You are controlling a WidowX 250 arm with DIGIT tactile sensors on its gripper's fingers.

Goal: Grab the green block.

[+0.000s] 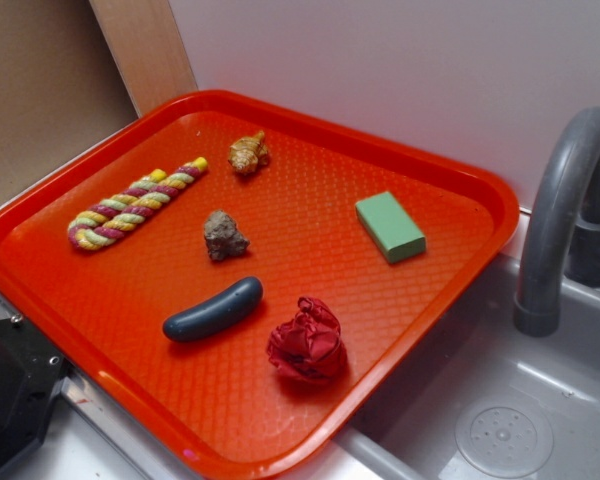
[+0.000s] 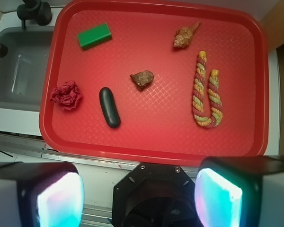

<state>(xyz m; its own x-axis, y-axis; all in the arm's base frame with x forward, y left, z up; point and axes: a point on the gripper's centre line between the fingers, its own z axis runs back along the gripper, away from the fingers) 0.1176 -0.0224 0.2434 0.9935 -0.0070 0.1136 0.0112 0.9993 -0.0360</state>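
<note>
Six things lying on the red tray, seen from the wrist camera and placed by clock face around the tray's middle. Sitting at about ten o'clock, near the far left corner: green block, flat on its broad face, slightly tilted, touching nothing. Resting near the centre: brown lump. Lying just left of it at about eight o'clock: dark blue sausage, lengthwise toward the camera. Crumpling at nine o'clock, close to the tray's left rim: red cloth ball. Pointing toward one o'clock: tan shell. Bending in a U at three o'clock: striped rope. Hovering off the tray at six o'clock, over the near rim: gripper, fingers spread wide apart, holding nothing, well apart from the green block. Showing at the left, beside the tray: grey sink and tap. Appearing in the exterior view at about three o'clock on the tray, alone.
</note>
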